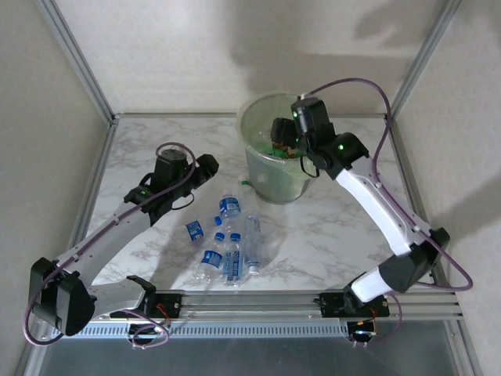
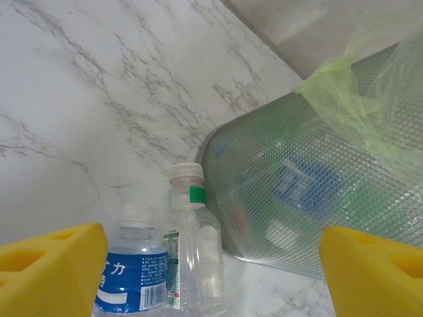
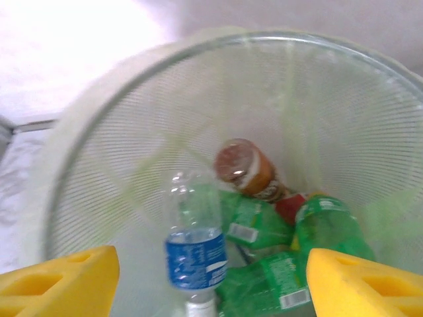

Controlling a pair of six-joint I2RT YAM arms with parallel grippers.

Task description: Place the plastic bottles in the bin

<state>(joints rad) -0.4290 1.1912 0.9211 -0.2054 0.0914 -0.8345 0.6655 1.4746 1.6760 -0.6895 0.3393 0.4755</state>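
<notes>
Reader: Progress so far?
Legend: Partial. Green and orange-labelled plastic bottles (image 3: pixel 327 228) lie in round pale-green mesh bin (image 1: pixel 270 178); clear blue-labelled bottle (image 3: pixel 193 254) is inside too, beneath right gripper (image 3: pixel 211 282), pads apart.
Reader: Remainder?
Legend: Clear white-capped bottles (image 1: pixel 232 254) on marble-patterned table (image 1: pixel 337 227) near bin; left gripper (image 2: pixel 213 272), pads apart, empty, above them. Approach looks unobstructed.

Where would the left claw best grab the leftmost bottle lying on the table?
Around the middle of the leftmost bottle, at its blue label, coming straight down from above. It seems to lie flat on the marble table with bare surface along both long sides, so the left claw could probably straddle its round body.
</notes>
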